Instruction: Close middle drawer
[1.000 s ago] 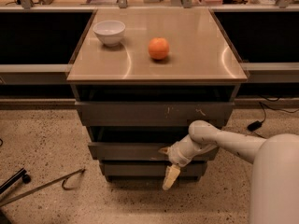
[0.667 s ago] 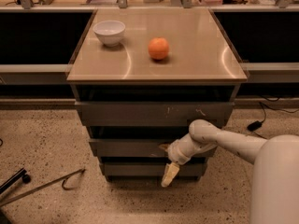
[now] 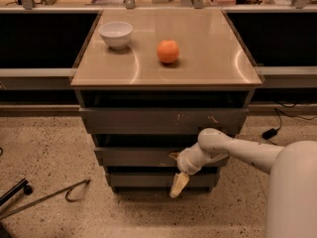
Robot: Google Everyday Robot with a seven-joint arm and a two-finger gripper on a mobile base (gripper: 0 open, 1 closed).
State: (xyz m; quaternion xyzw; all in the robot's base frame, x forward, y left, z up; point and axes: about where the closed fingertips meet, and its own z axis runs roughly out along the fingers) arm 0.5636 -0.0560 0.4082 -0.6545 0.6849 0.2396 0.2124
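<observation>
Warm, dim overhead light lays pale glare streaks on the cabinet top (image 3: 213, 58); the white bowl (image 3: 116, 34) and orange (image 3: 168, 51) cast short soft shadows. The gripper (image 3: 178, 175), low against the middle drawer (image 3: 133, 156), shows pale beside black recesses

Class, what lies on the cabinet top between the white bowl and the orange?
The camera view shows only bare cabinet top between white bowl and orange. The gripper hangs lower, by the middle drawer.
</observation>
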